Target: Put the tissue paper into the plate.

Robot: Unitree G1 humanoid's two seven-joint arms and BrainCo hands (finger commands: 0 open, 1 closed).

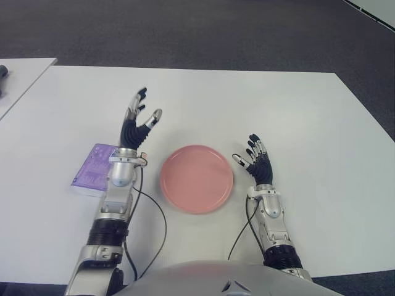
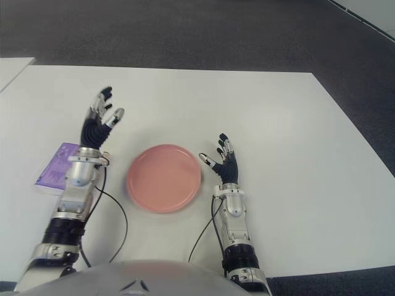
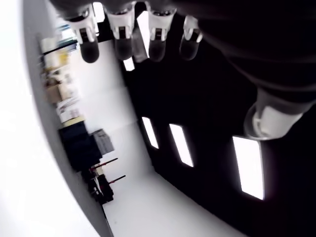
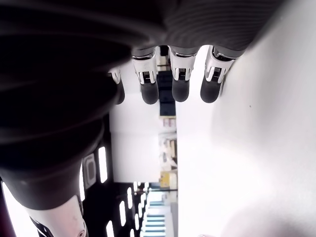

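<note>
The left robot hand (image 1: 139, 117) was raised above the white surface (image 1: 296, 117) with its fingers (image 3: 123, 47) spread and pointing away from the robot, holding nothing. The tissue pack (image 1: 95, 168), a flat purple packet, lay on the surface just beside that arm's wrist, on its outer side, partly hidden by the forearm. The pink plate (image 1: 197, 179) sat on the inner side of the left robot hand, between it and the right robot hand (image 1: 256, 161), and had nothing in it. The right robot hand showed just beside the plate's right rim, lower and nearer the robot than the left one, its fingers (image 4: 180, 81) likewise straight and apart, with nothing in its grasp. A black cable (image 1: 157, 228) ran from the left wrist back toward the robot's body, and another ran from the right wrist. Beyond the far edge of the surface lay a dark grey carpet floor (image 1: 197, 31). A second white table (image 1: 18, 80) stood well to the left of the left robot hand, with only a thin seam between it and the main surface. The left wrist view showed bright ceiling panels (image 3: 249, 165) and, far off, stacked boxes and shelves (image 3: 59, 89) against a wall.
</note>
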